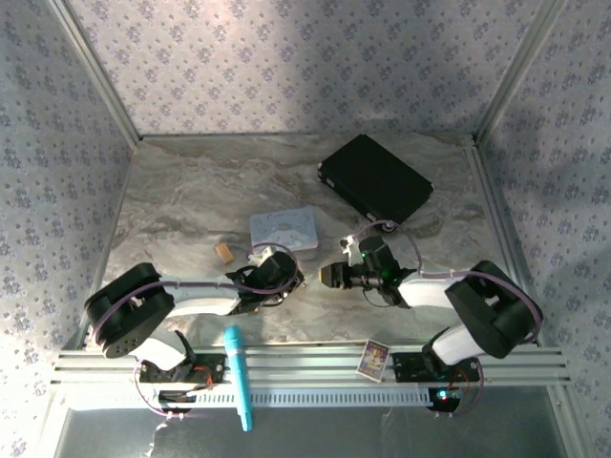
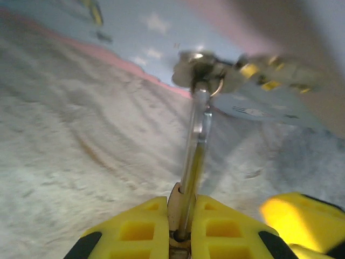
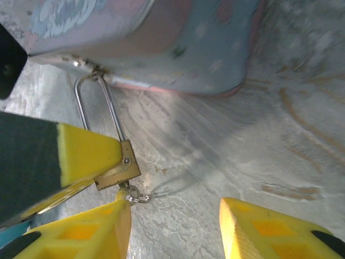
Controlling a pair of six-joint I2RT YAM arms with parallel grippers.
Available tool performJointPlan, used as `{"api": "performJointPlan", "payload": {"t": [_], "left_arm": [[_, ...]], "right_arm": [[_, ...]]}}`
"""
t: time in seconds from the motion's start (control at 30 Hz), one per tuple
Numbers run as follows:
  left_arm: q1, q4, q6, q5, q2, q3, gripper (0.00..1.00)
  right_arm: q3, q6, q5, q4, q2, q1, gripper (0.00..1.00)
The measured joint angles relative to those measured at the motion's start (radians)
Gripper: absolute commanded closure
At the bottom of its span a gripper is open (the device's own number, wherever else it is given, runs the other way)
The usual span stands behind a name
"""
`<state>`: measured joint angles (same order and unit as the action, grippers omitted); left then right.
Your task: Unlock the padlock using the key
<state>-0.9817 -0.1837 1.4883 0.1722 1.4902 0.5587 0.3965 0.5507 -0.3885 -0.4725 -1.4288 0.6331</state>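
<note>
Left claw (image 2: 180, 206) pinches small brass padlock (image 3: 121, 167), its shackle's long axis pointing away toward pastel tin box (image 3: 161, 43). Right claw (image 3: 175, 202) spread; tiny silvery key (image 3: 137, 197) just ahead, beside one finger.

1. The table (image 1: 181, 205) had a grey marbled top, bounded by patterned walls on three sides.
2. A flat black case (image 1: 374, 178) lay at the far right, set at an angle.
3. A pastel tin box (image 1: 284, 229) rested near the centre.
4. A small tan wooden block (image 1: 223, 252) sat left of the tin box, not touching it.
5. At the near edge, a teal marker (image 1: 239, 377) lay across the metal rails (image 1: 305, 361), and a small card (image 1: 373, 359) was well to its right.
</note>
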Motion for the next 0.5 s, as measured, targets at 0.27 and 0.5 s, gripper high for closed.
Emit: {"api": "performJointPlan", "payload": {"t": [0.27,0.5], "left_arm": [[0.000,0.277,-0.140,0.022,0.007,0.117,1.00],[0.001,0.415,-0.208,0.046,0.024,0.179,0.95]], "right_arm": [[0.127,-0.044,0.169,0.282,0.148,-0.009,0.45],[0.163,-0.050,0.184,0.353,0.156,-0.023,0.46]]}}
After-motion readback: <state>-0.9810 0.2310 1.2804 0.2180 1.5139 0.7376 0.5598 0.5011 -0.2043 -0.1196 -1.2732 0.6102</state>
